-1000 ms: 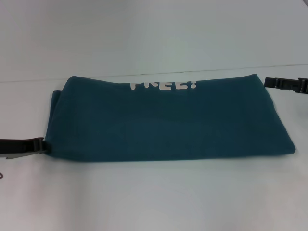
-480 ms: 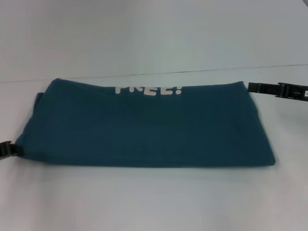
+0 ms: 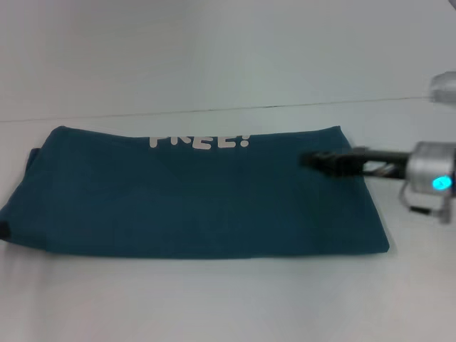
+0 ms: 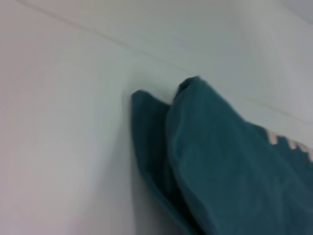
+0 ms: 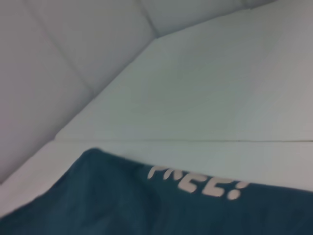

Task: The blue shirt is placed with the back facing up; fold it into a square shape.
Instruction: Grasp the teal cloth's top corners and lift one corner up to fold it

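**Shirt lying as a folded band, right pincer reaching over its right end**

I am taking the blue shirt [image 3: 192,199] as my landmark. It is lying flat on the white worktop [image 3: 214,299] as a long folded band, running left to right across the middle of my head view. Its white lettering [image 3: 199,140] is showing along the far edge, cut off by the fold.

At the shirt's left end, I am seeing only a small dark tip at the frame edge, likely the left pincer [image 3: 3,229], just beside the near-left corner. I cannot tell whether it is wide or narrow. My left wrist view is showing that end's stacked layers [image 4: 161,161] resting on the worktop.

At the shirt's right end, the right pincer [image 3: 308,161] is reaching in over the cloth, its black fingers [image 3: 335,162] looking close together. I cannot tell whether they are pinching fabric.
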Action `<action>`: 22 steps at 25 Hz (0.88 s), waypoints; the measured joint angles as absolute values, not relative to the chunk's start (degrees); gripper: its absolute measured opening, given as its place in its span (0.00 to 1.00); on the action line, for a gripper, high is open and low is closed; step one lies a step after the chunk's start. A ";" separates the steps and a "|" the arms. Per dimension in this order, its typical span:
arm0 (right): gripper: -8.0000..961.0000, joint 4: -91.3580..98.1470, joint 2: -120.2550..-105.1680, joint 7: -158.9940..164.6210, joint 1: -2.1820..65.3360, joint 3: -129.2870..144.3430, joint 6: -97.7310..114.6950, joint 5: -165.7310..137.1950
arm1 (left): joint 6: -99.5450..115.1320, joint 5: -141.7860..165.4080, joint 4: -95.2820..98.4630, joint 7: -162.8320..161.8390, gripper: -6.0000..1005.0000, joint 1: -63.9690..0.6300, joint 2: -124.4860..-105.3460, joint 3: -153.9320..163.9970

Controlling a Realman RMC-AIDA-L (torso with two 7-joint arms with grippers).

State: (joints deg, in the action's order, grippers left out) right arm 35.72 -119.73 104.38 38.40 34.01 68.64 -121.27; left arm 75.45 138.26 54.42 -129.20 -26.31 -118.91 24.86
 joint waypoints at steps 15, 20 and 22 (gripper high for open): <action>0.01 21.59 -120.13 88.80 43.79 35.57 58.99 -117.78 | 81.83 130.61 54.34 -125.07 0.03 -26.27 -118.69 23.05; 0.01 19.05 -120.20 84.57 44.40 35.61 56.45 -117.17 | 83.02 129.05 54.40 -124.56 0.03 -26.39 -118.68 22.88; 0.01 17.89 -120.24 82.61 44.62 35.61 55.73 -116.71 | 83.35 128.15 54.37 -124.39 0.03 -26.47 -118.69 22.92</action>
State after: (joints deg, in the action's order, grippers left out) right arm 17.89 -120.24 82.61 44.62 35.61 55.73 -116.71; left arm 83.35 128.15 54.37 -124.39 -26.47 -118.69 22.92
